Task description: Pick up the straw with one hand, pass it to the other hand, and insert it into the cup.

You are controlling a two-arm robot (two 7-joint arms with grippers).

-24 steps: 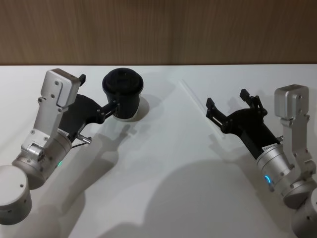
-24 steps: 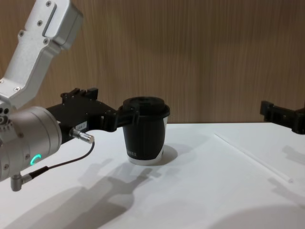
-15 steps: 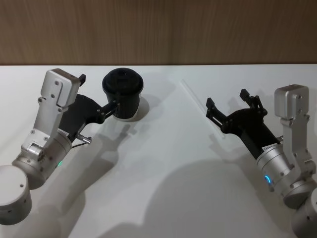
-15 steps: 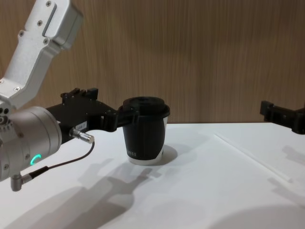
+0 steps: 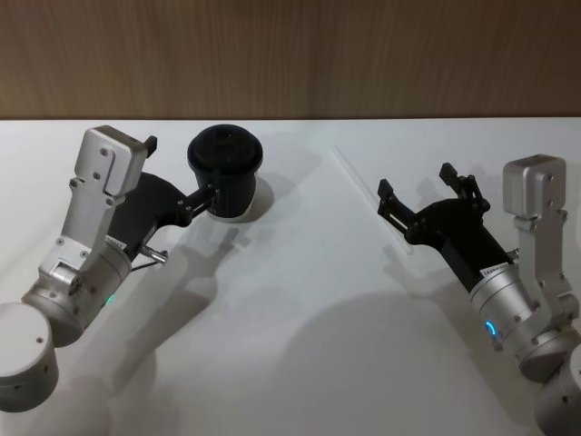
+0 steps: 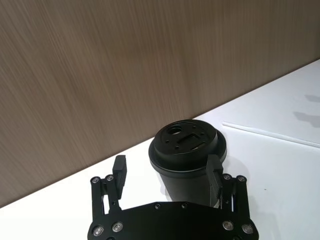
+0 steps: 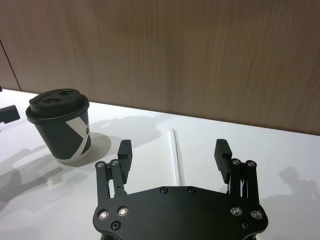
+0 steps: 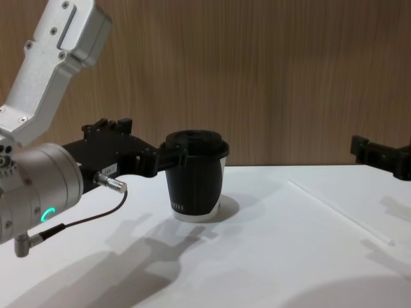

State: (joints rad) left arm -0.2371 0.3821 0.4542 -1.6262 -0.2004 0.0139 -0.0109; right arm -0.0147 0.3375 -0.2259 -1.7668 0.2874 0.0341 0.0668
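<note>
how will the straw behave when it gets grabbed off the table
Thin round straw lying flat on the smooth table: likely rolls if nudged. It looks light and slender, so it may flex or slip in the open right gripper.

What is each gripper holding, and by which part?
Nothing. The left gripper is open beside the cup; the right gripper is open over the straw.

A wall [image 5: 290, 54] of brown wood-grain panelling runs behind a plain white table [image 5: 300, 309] and meets its far edge. Soft grey shadows lie across the tabletop. One vertical seam [image 7: 10, 67] shows in the panelling.
</note>
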